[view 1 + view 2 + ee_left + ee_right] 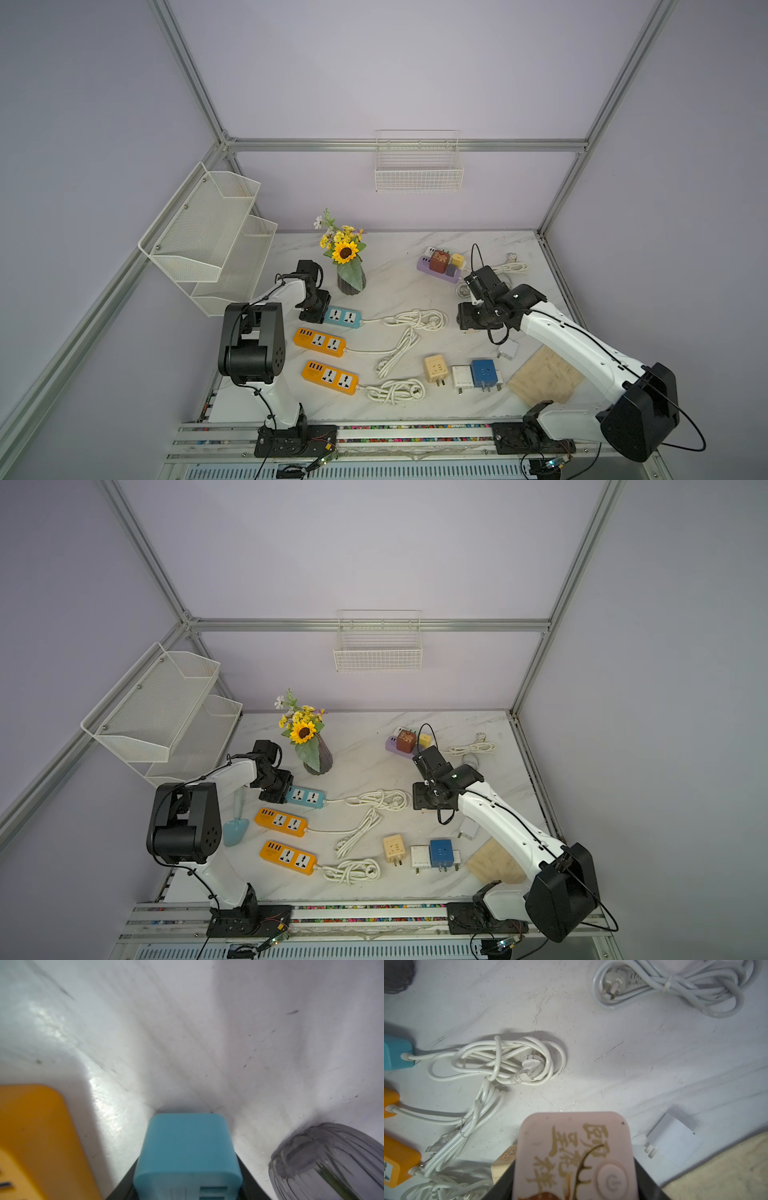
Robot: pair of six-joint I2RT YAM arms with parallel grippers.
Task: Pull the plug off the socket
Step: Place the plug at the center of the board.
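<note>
On the near bench (436, 409), loose adapters (435, 369) lie nearer than the right jaws, which grip the pink plug (571, 1147) clear of any socket. Opposite, left jaws clamp the blue strip (343, 318). Beyond, the purple strip (428, 266) carries other plugs.

Both top views look steeply down from high over the near edge, covering the whole table (395, 282). The left wrist camera hugs one end of the blue power strip (187, 1151). The right wrist camera, close over the pink plug (575, 1157), catches that strip's corded end.
</note>
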